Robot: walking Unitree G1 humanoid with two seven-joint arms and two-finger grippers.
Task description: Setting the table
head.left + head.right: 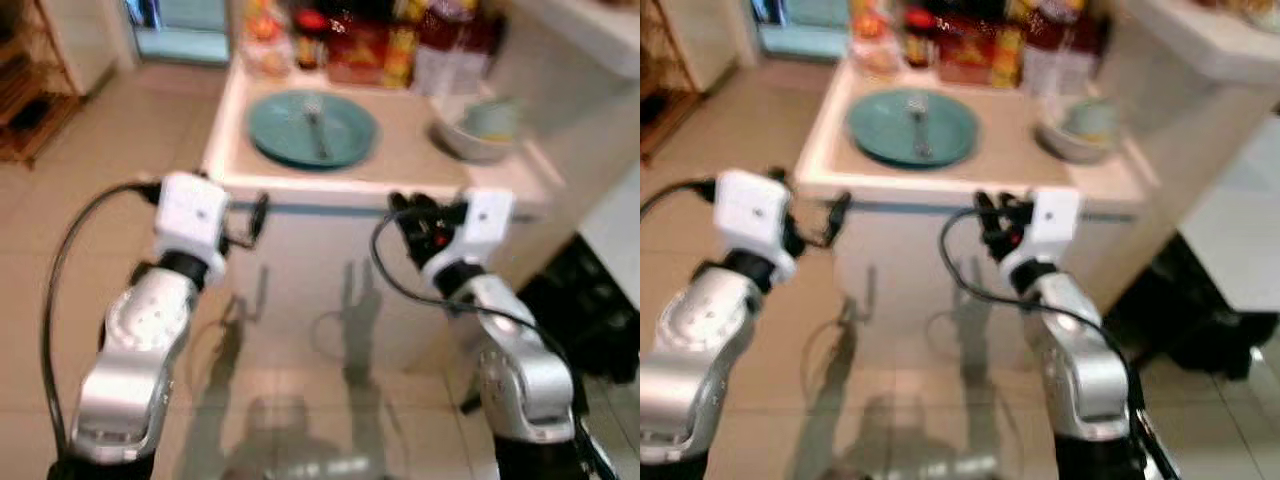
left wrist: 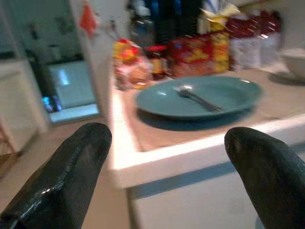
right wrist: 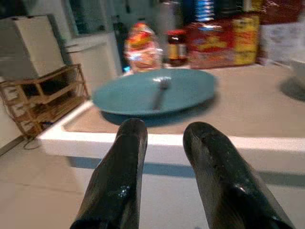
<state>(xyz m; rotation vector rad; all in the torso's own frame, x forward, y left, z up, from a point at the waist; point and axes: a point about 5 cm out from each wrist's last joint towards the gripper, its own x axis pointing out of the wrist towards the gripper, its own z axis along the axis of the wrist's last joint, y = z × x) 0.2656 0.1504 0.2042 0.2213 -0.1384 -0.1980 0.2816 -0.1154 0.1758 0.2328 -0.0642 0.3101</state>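
A teal plate [image 1: 280, 130] lies on the white table [image 1: 420, 175], with a metal fork [image 1: 317, 135] resting across its middle. My left gripper [image 1: 247, 220] hovers just in front of the table's front edge, below the plate's left side; its fingers [image 2: 81, 157] stand wide open and hold nothing. My right gripper [image 1: 415, 225] hangs before the same edge further right. Its fingers [image 3: 128, 143] are open by a narrow gap, with nothing in between. In the right wrist view the plate [image 3: 190, 88] and fork [image 3: 159, 90] lie straight ahead.
A pale bowl [image 1: 480, 130] sits at the table's right side. Jars and food packets [image 1: 370, 45] line the table's back edge. A wooden rack [image 1: 25, 90] stands far left. Dark clutter [image 1: 590, 320] lies on the tiled floor to the right, beside a white counter [image 1: 590, 30].
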